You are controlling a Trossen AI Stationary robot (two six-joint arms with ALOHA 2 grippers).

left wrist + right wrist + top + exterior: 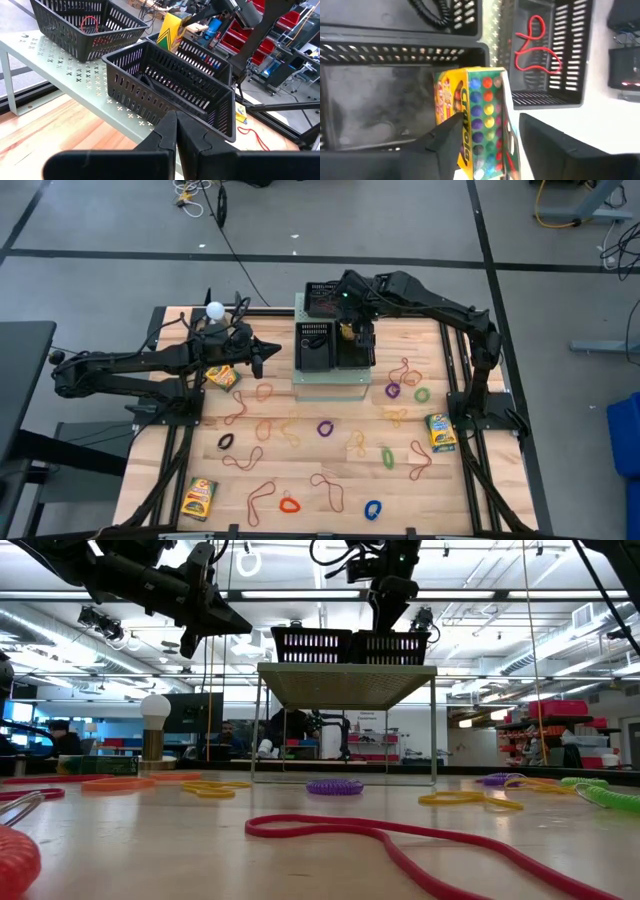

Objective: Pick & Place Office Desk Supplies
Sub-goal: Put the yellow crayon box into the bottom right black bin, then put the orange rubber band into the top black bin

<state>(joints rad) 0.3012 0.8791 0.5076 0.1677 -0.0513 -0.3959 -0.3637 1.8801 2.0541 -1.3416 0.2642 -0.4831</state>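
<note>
My right gripper (349,330) reaches over the black mesh trays on the pale-green perforated stand (330,385) and has a yellow-green crayon box (480,120) between its fingers. The box hangs down into one tray (375,105). A neighbouring tray holds a red rubber band (535,45), another a black coiled loop (437,12). My left gripper (258,355) hovers shut left of the stand, holding nothing; its fingertips (176,120) point at the nearest tray (170,85). Rubber bands and coloured loops lie scattered on the wooden table (300,430). My right gripper has the crayon box between its two fingers, which come from above, slanting down. One finger (442,142) lies against the box's printed front face (465,125). Whether the other finger (555,145) touches the box's far side I cannot tell. The box hangs tilted, its lower end inside the tray.
Three more crayon boxes (222,375) lie on the table: by my left arm, at the near left (199,498) and at the right (440,430). A white bulb (214,310) stands at the far left. People sit in the room beyond the table.
</note>
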